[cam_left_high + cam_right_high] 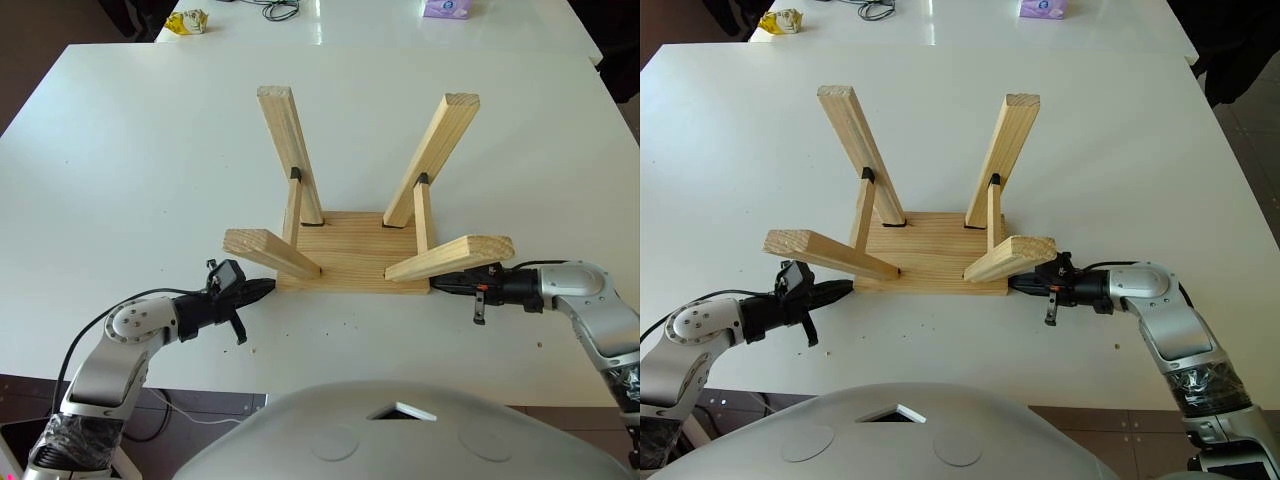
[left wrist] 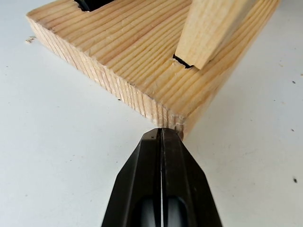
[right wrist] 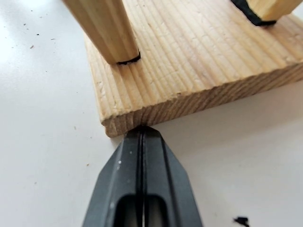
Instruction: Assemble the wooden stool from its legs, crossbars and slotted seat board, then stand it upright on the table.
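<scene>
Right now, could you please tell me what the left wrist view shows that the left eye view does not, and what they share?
Left wrist view: the left claw, shut, with its tip at the board corner, and the dark slot edge around one leg.
Left eye view: the whole upturned stool, its four legs, two crossbars, and the right claw at the other near corner.
Both: board, left claw, white table.
</scene>
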